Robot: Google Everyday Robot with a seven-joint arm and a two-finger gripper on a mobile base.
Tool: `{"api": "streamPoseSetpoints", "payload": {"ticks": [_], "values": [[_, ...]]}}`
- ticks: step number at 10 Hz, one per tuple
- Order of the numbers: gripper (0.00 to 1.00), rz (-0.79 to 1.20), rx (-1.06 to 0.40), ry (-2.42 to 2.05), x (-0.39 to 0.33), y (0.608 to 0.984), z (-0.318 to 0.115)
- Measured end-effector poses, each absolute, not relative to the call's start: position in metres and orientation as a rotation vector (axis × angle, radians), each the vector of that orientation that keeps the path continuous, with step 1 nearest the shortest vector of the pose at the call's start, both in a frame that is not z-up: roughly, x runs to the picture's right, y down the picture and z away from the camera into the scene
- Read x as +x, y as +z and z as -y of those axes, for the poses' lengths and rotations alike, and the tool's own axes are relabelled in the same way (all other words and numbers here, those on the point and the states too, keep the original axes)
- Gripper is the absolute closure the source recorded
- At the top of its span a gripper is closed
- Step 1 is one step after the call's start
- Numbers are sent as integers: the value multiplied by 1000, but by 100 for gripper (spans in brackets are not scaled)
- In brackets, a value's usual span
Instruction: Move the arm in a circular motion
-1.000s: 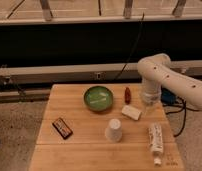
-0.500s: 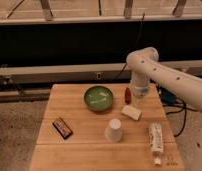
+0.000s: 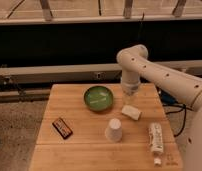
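The large glossy white arm [image 3: 159, 75] comes in from the right, bends at a rounded joint near the table's far edge and points down over the wooden table [image 3: 79, 150]. The gripper [image 3: 129, 98] hangs below the wrist at the far right of the table. It is just right of the green bowl [image 3: 98, 97] and above a white packet [image 3: 131, 112]. It holds something see-through.
A white paper cup [image 3: 113, 130] stands at the middle front. A dark snack bar [image 3: 62, 127] lies at the left. A white tube [image 3: 155, 137] lies at the right front. A dark wall with rails runs behind the table, and cables trail at the right.
The arm has swung left and towards the table's far edge, so its bend now sits higher and closer to the bowl. The tabletop objects have not moved.
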State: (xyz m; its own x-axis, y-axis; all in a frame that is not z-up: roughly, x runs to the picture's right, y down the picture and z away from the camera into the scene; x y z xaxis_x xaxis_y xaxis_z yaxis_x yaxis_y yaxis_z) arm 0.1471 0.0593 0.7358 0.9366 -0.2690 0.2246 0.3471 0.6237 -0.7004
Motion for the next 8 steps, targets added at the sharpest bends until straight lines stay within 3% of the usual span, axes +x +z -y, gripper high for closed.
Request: {"api": "streamPoseSetpoints", "payload": {"ticks": [3, 8], "values": [[97, 162, -814, -452, 112, 729, -65], [97, 290, -743, -690, 58, 681, -104]]}}
